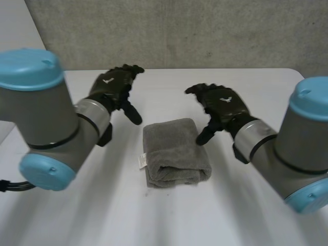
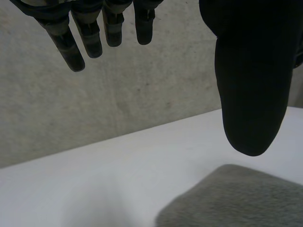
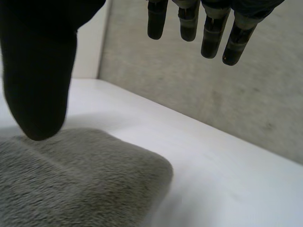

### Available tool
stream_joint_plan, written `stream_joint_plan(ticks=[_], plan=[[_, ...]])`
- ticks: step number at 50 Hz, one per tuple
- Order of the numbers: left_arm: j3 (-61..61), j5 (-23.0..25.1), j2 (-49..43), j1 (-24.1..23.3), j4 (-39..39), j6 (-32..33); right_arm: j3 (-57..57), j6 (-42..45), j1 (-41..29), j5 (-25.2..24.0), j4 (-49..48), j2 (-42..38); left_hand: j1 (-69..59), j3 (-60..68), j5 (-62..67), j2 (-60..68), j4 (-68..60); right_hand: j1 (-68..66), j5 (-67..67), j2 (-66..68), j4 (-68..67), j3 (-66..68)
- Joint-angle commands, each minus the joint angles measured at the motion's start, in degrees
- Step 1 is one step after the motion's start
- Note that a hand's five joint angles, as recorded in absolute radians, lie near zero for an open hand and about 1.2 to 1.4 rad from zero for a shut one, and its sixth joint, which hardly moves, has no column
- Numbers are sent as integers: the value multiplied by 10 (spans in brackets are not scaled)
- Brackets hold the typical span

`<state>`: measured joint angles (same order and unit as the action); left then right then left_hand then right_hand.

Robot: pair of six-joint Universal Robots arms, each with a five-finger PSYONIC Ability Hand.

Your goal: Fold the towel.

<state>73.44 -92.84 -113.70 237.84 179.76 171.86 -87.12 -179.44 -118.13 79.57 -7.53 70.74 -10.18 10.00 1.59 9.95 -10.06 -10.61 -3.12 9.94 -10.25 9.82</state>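
A grey towel [image 1: 174, 151] lies folded into a thick rectangle on the white table [image 1: 169, 215], a small white label at its left edge. My left hand [image 1: 114, 88] hovers above the table to the towel's left and a little beyond it, fingers straight, thumb pointing down, holding nothing. My right hand [image 1: 221, 105] hangs over the towel's far right corner, open, its thumb just above the cloth. The towel [image 2: 236, 198] lies below the left thumb [image 2: 251, 85]. In the right wrist view the towel [image 3: 71, 184] spreads beneath the thumb [image 3: 38, 75], apart from the straight fingers [image 3: 213, 33].
A grey concrete wall [image 1: 179, 31] stands behind the table's far edge. Bare white tabletop surrounds the towel on all sides, with wide room in front.
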Motion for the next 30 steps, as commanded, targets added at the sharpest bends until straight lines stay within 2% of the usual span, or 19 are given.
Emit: stream_joint_plan(ticks=[1, 3, 7, 9, 14, 18, 25, 30], plan=[[-29, -25, -77, -52, -33, -36, 25, -48, 42, -28, 61, -22, -14, 16, 0, 16, -15, 6, 31, 1, 2, 2], [-29, -35, -116, -72, -48, -36, 34, -48, 42, -38, 73, -44, -12, 14, -2, 14, -13, 6, 31, 1, 2, 2], [-29, -63, -151, -83, -52, -35, 66, -45, 37, -60, 104, -99, -10, 12, -4, 13, -12, 6, 31, 1, 2, 2], [-28, -110, -172, -84, -53, -30, 74, -42, 36, -63, 110, -116, -9, 11, -5, 11, -10, 6, 31, 1, 2, 2], [-22, -157, -180, -83, -54, -26, 99, -4, 31, -60, 116, -164, -7, 9, -7, 9, -8, 6, 31, 1, 2, 2], [-20, -160, -179, -84, -56, -24, 118, 49, 19, -53, 122, -193, -5, 7, -9, 8, -7, 6, 31, 1, 2, 2], [-18, -159, -132, -83, -57, -24, 130, 66, 15, -53, 124, -171, -4, 6, -10, 6, -5, 6, 31, 1, 2, 2], [-28, -159, -62, -77, -57, -24, 135, 60, 25, -41, 116, -64, 0, 2, -14, 3, -2, 6, 31, 1, 2, 2]])
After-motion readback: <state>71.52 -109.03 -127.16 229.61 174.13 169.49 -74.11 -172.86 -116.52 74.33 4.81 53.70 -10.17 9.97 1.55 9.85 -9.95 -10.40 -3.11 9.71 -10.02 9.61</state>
